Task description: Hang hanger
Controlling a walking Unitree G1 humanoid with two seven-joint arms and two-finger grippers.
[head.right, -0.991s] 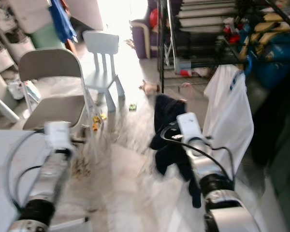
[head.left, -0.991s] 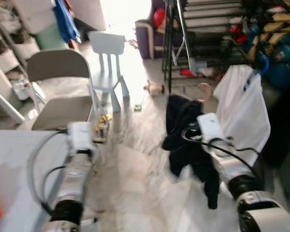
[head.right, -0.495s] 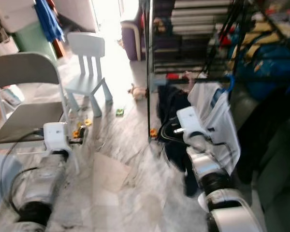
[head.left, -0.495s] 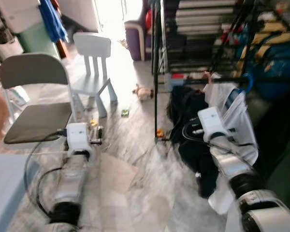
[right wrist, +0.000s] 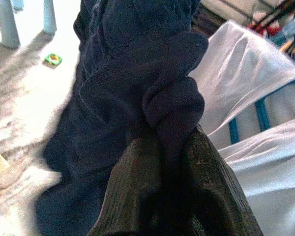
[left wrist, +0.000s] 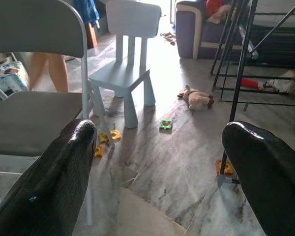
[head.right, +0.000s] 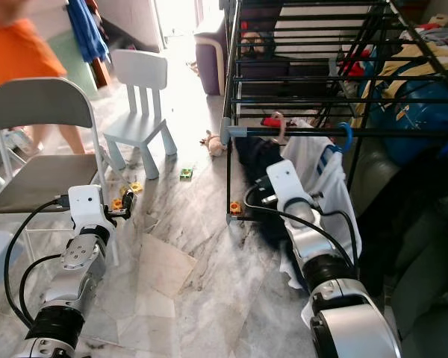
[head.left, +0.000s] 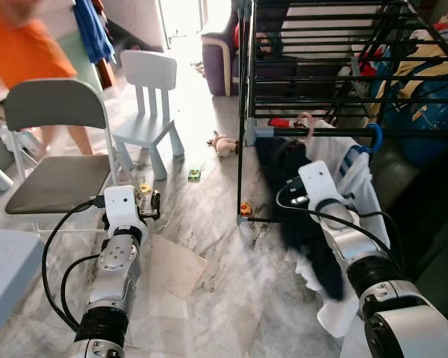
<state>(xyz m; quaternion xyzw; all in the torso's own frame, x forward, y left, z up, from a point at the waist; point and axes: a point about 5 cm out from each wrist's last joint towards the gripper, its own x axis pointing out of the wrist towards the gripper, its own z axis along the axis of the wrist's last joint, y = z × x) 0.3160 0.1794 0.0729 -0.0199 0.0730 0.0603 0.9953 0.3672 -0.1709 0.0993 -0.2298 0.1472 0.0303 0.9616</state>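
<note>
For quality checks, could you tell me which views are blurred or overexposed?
Left eye view: person blurred, doorway blown out behind the small chair. Left wrist view: sharp, fingers dark. Right wrist view: floor washed out, dark garment soft, pinched by the right gripper.

Blue hanger (head.right: pixel 346 139) with white shirt (head.right: pixel 321 190), dark garment (right wrist: pixel 118 108) beside it

The hanger's blue hook sits up at a black crossbar of the drying rack (head.right: pixel 313 78); whether it rests on the bar cannot be told. The white shirt, trimmed with blue stripes, droops from it toward the floor. Just beside it and touching it hangs a crumpled navy garment, a bunched fold of it pinched between the fingers of the right tool (right wrist: pixel 172 196).
</note>
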